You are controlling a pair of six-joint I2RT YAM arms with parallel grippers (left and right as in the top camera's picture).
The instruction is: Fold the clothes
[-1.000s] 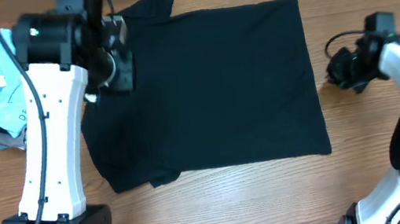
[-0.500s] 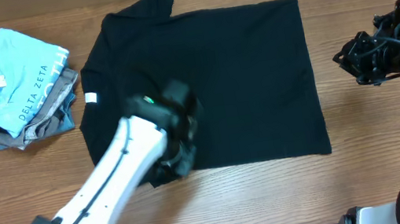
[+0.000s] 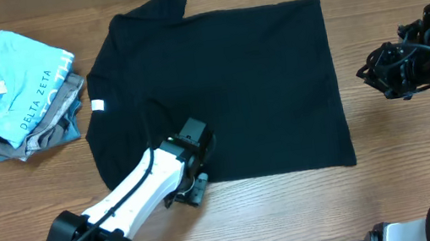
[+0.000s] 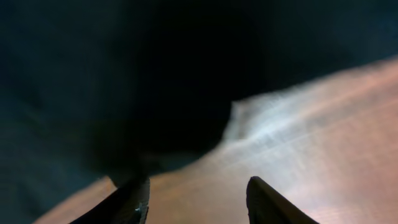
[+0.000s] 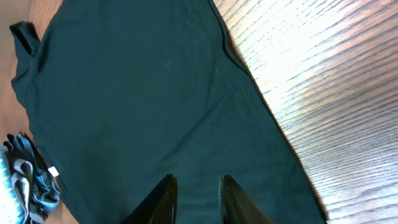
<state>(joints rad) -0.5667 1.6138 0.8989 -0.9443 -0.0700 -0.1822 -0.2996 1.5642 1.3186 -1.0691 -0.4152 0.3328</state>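
**Q:** Wood-grain desk [image 3: 297, 211], overhead view: what lies on it, and how many of each?

**A:** One black T-shirt [image 3: 227, 84] lies spread flat at centre. One stack of folded garments [image 3: 19, 94] sits at the far left, light blue on top and grey beneath. Two arms are present. The left hand [image 3: 190, 184] is at the shirt's near-left edge. The right hand [image 3: 387, 69] hangs over bare desk, near the shirt's right side but apart from it.

**Q:** Left wrist view?

**A:** Two fingers [image 4: 134, 202] stand wide apart with nothing between them. They are over wood, just beside the dark edge of the cloth.

**Q:** Right wrist view?

**A:** Two fingers [image 5: 163, 196] show a narrow gap and grip nothing. The shirt spreads out beyond them.

**Q:** How is the step in hand done well?

**A:** The step appears to be a first grasp at the near-left edge. The left hand should probably come down until one finger slides under the hem. It should then pinch the edge only and carry it low, so the cloth does not bunch.
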